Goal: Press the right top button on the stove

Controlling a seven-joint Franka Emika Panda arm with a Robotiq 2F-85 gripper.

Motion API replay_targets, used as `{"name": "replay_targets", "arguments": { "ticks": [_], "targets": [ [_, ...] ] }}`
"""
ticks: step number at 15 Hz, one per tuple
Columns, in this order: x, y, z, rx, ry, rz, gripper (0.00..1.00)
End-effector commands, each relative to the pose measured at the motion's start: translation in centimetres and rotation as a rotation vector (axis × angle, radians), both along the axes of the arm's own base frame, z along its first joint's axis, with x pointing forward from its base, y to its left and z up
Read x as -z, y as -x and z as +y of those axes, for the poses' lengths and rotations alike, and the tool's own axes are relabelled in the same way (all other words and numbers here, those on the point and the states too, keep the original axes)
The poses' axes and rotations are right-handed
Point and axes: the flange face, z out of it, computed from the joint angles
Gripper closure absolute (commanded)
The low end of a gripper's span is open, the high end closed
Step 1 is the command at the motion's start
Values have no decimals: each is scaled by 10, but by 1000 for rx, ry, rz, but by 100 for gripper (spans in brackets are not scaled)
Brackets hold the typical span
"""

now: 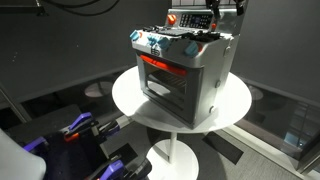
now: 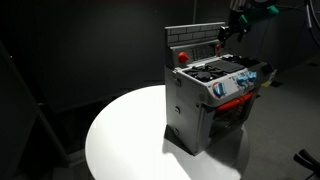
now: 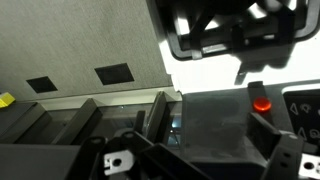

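The stove (image 1: 185, 75) is a small silver-grey toy oven with a red-trimmed glass door, standing on a round white table (image 1: 130, 100). It also shows in an exterior view (image 2: 205, 105). Its raised back panel (image 2: 195, 38) carries a red button (image 2: 182, 57), which also shows in the wrist view (image 3: 261, 102). My gripper (image 2: 226, 36) hangs just above the far end of the panel, close to the red button, and also shows in an exterior view (image 1: 213, 15). In the wrist view its dark fingers (image 3: 200, 150) look apart, with the grey panel between them.
Blue-white knobs (image 2: 245, 82) line the stove front above the door. Black burners (image 2: 215, 70) lie below the gripper. Purple and black equipment (image 1: 75, 130) sits on the floor beside the table. Dark curtains surround the scene.
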Motion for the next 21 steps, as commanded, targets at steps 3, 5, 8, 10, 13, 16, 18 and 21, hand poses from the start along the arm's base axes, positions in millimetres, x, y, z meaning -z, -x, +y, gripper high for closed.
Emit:
{"name": "replay_targets", "arguments": {
  "ticks": [3,5,8,10,13,16,18,21],
  "targets": [
    [-10,38,-3,20,-46,112,0],
    [-14,53,-5,18,-69,157,0],
    [-19,79,-8,8,-101,237,0],
    [-21,97,-10,-5,-128,300,0],
    [-20,123,-16,-31,-153,385,0],
    [-14,147,-21,-96,-189,447,0],
    [-9,161,-25,-154,-220,458,0],
    [-6,182,-25,-232,-266,459,0]
  ]
}}
